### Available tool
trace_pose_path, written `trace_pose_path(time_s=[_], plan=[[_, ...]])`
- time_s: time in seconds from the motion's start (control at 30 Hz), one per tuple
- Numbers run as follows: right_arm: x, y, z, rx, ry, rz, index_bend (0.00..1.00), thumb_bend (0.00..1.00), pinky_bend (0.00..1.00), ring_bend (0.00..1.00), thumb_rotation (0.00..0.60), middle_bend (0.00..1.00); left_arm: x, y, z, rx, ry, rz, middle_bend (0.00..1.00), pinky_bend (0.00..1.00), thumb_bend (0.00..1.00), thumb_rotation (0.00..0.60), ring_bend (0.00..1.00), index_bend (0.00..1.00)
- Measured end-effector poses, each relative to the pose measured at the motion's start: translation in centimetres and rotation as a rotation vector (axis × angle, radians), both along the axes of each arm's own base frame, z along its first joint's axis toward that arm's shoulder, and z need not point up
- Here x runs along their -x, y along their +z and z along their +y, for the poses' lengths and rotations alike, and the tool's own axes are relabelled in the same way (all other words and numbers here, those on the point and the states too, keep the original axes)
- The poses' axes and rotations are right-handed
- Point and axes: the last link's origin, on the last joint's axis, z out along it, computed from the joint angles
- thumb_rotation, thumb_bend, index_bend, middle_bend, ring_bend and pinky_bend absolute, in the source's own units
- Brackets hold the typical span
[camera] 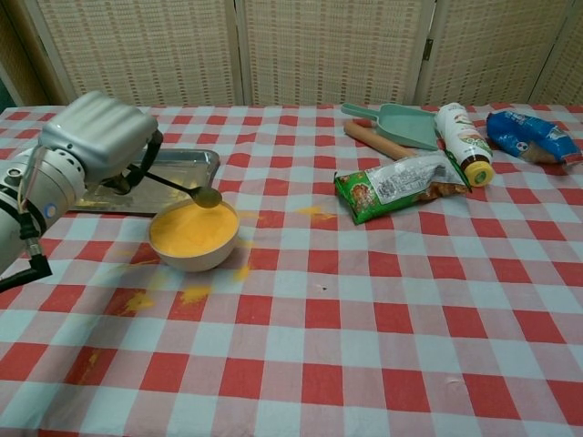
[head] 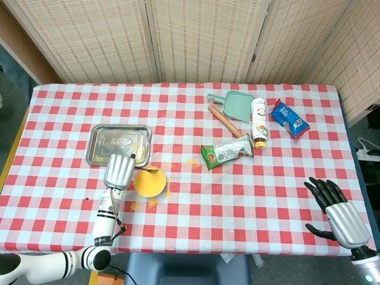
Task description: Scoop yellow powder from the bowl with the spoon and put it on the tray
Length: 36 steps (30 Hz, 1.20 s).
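A: Spoon (camera: 187,189) is pinched in the left hand (camera: 96,137), empty tip just above the bowl (camera: 193,235). Where's the tray (head: 97,155)?

B: Right behind the bowl, toward the far-left. Right hand (head: 339,214) idles with fingers spread, holding nothing, well apart.

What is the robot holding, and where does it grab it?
The left hand holds the spoon by its handle end. The right hand holds nothing.

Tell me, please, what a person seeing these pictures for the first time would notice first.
The eye goes first to the bowl of bright yellow powder near the table's left front, with the left hand holding a spoon just above it. Behind them lies the metal tray; yellow spills dot the red checked cloth around the bowl.
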Motion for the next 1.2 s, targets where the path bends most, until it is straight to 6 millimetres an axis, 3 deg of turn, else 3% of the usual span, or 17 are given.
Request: trace_pose_path(time_s=[0.3, 0.63, 0.87, 1.2], plan=[[-0.1, 0.0, 0.1, -0.014, 0.004, -0.011, 0.0, 0.09, 0.0, 0.0, 0.6, 0.0, 1.2, -1.2, 0.0, 0.038, -0.007, 0.02, 1.0, 1.0, 0.79, 0.6, 1.0, 0.93], [-0.4, 0.0, 0.5, -0.012, 0.019, -0.01, 0.0, 0.09, 0.0, 0.0, 0.6, 0.0, 1.3, -1.4, -2.5, 0.132, -0.012, 0.003, 1.0, 1.0, 0.78, 0.6, 1.0, 0.93], [-0.4, -0.1, 0.6, -0.019, 0.021, -0.01, 0.0, 0.09, 0.0, 0.0, 0.6, 0.0, 0.6, -0.4, -3.8, 0.151, -0.036, -0.031, 1.0, 1.0, 0.78, 0.6, 1.0, 0.93], [-0.2, -0.1, 0.3, -0.017, 0.011, -0.004, 0.0, 0.09, 0.0, 0.0, 0.6, 0.0, 0.0, 0.9, -2.1, 0.077, -0.074, -0.063, 1.0, 1.0, 0.78, 0.6, 1.0, 0.93]])
